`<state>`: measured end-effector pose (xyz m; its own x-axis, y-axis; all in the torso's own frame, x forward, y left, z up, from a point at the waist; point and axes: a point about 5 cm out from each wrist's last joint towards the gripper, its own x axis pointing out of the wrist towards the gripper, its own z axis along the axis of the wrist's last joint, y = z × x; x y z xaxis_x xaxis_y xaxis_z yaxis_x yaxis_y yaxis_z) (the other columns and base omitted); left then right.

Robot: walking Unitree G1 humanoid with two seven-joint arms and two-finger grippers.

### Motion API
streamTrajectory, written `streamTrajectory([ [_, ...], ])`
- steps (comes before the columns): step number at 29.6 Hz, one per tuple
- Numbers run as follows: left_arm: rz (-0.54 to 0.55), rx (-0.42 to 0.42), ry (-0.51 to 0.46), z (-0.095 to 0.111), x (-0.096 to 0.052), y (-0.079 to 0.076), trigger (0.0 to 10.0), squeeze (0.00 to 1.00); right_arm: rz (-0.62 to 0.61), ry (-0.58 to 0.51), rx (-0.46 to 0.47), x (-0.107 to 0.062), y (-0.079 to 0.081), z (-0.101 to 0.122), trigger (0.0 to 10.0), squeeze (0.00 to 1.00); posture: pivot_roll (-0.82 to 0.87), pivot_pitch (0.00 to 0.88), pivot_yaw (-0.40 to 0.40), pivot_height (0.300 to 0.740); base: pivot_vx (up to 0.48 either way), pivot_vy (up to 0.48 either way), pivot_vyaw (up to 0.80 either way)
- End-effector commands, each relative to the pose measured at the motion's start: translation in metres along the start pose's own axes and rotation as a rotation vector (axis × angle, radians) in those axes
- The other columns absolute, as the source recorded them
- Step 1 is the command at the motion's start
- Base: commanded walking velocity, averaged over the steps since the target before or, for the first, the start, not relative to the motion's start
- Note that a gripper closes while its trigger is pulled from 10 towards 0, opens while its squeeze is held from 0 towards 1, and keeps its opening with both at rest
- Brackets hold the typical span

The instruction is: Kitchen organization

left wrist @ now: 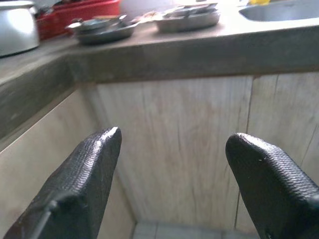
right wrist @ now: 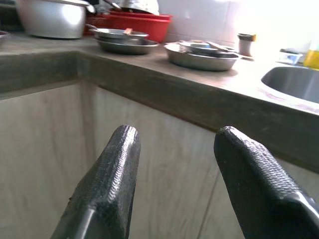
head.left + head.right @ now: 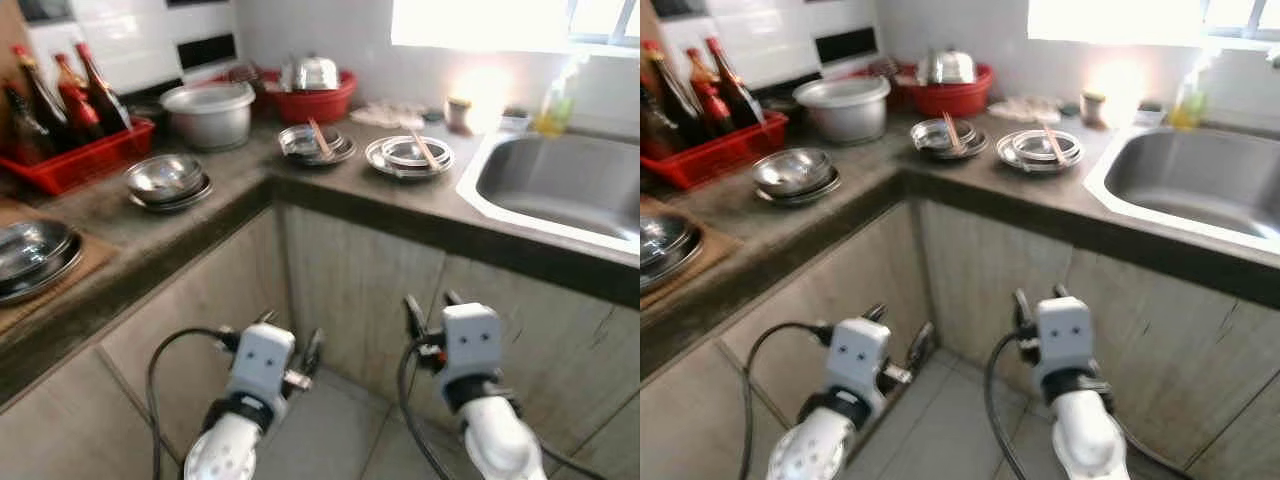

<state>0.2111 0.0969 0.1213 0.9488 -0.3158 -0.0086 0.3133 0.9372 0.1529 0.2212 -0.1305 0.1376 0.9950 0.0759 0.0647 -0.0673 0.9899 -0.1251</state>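
Nearest the camera, the left gripper (image 3: 290,345) and the right gripper (image 3: 432,303) are held out level in front of the pale wood-grain cabinet doors (image 3: 350,290), at about the height of the grey stone L-shaped countertop (image 3: 250,178). Both have their black fingers spread wide, holding nothing and touching nothing.

Measured from that countertop: the stainless steel sink (image 3: 560,185) is sunk into its right end; a large lidded aluminium pot (image 3: 210,112) stands near its inner corner, with a red plastic basin (image 3: 312,98) of steel ware behind it. A red plastic crate of dark sauce bottles (image 3: 70,125) sits along its left wing, with stacked steel bowls (image 3: 165,180) just beside the crate. Two stacks of steel plates with chopsticks laid across them (image 3: 408,153) lie between the corner and the sink.

The risk, as I judge it, comes in moving the arms forward: the fingers could bump the front of the countertop's edge. Once over it, a careless reach could knock the loose chopsticks off, or topple the tall bottles.
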Motion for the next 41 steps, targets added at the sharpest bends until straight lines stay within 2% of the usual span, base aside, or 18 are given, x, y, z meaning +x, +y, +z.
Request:
streamTrajectory([
  [1, -0.012, -0.011, -0.011, 0.0028, 0.0006, -0.0050, 10.0, 0.00, -0.010, -0.006, -0.003, -0.0002, -0.0040, 0.0013, 10.0, 0.00, 0.03, 0.026, -0.011, 0.740, 0.304, 0.000, 0.80],
  [16, -0.007, -0.009, -0.014, 0.0041, 0.0008, -0.0046, 10.0, 0.00, -0.009, -0.009, -0.006, 0.0017, -0.0042, 0.0025, 10.0, 0.00, 0.03, 0.028, -0.010, 0.740, 0.275, 0.000, 0.80],
  [32, -0.022, 0.008, -0.009, 0.0030, 0.0014, -0.0055, 10.0, 0.00, 0.000, -0.010, -0.005, 0.0018, -0.0025, 0.0029, 10.0, 0.00, 0.03, 0.033, -0.009, 0.740, 0.000, 0.000, 0.80],
  [38, -0.024, 0.019, -0.021, 0.0042, 0.0019, -0.0062, 10.0, 0.00, 0.003, -0.015, -0.006, 0.0029, -0.0024, 0.0039, 10.0, 0.00, 0.03, 0.029, -0.013, 0.740, 0.368, -0.042, 0.80],
  [41, 0.000, -0.009, -0.002, 0.0023, 0.0020, -0.0039, 10.0, 0.00, 0.003, -0.018, 0.000, 0.0037, -0.0024, 0.0041, 10.0, 0.00, 0.03, 0.027, -0.013, 0.740, 0.245, 0.000, 0.80],
])
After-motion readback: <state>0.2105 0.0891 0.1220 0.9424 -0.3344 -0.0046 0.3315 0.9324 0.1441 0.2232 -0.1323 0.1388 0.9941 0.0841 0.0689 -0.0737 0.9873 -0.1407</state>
